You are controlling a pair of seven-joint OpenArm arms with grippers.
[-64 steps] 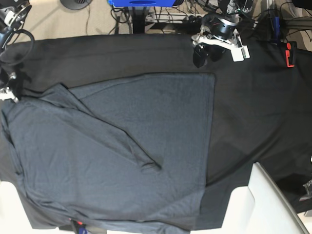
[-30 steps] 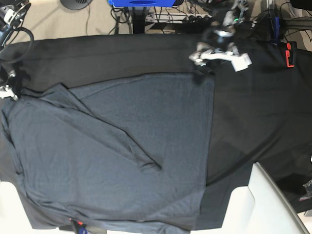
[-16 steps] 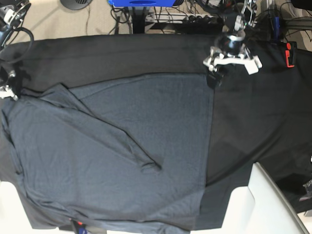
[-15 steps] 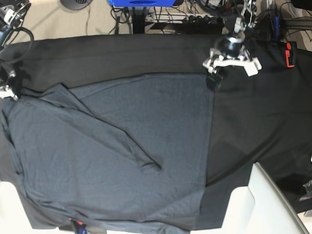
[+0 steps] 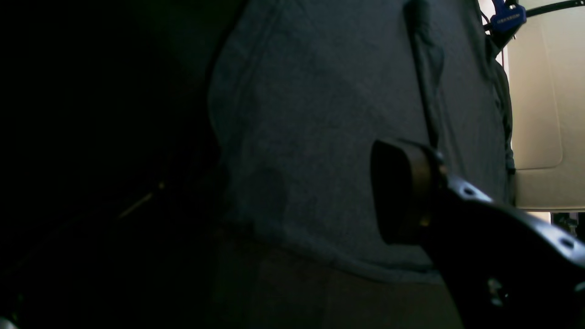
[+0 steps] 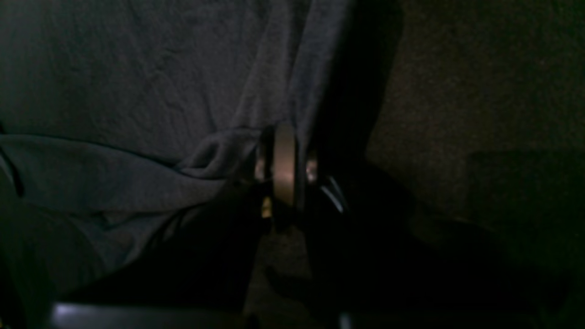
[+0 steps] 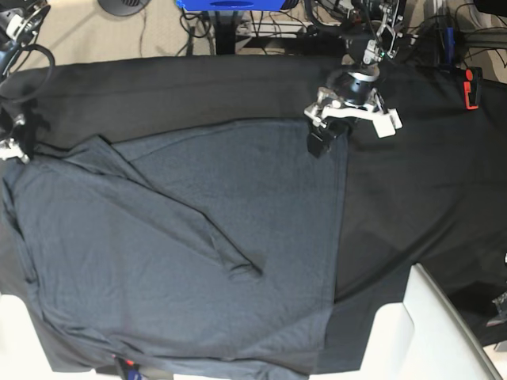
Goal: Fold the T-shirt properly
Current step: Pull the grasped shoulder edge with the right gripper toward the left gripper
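The charcoal-grey T-shirt [image 7: 198, 253] lies spread across the left and middle of the table, with one sleeve folded diagonally over its body. My left gripper [image 7: 348, 131] hangs open over the shirt's back right corner, one dark finger [image 7: 318, 143] above the cloth. The left wrist view shows that finger [image 5: 402, 192] over the T-shirt [image 5: 329, 114]; the other finger is lost in darkness. My right gripper [image 7: 11, 147] sits at the far left edge. In the right wrist view the right gripper [image 6: 283, 169] is shut on a bunched fold of the T-shirt [image 6: 137, 91].
A black table cloth [image 7: 436, 182] covers the table. A red and black tool [image 7: 471, 87] lies at the back right. White surfaces stand at the front right [image 7: 432, 332] and front left [image 7: 12, 332]. Cables and a blue object [image 7: 230, 4] are behind the table.
My left gripper has swung left and toward the front, from beside the shirt's back right corner to over that corner. The right gripper and the shirt have not moved.
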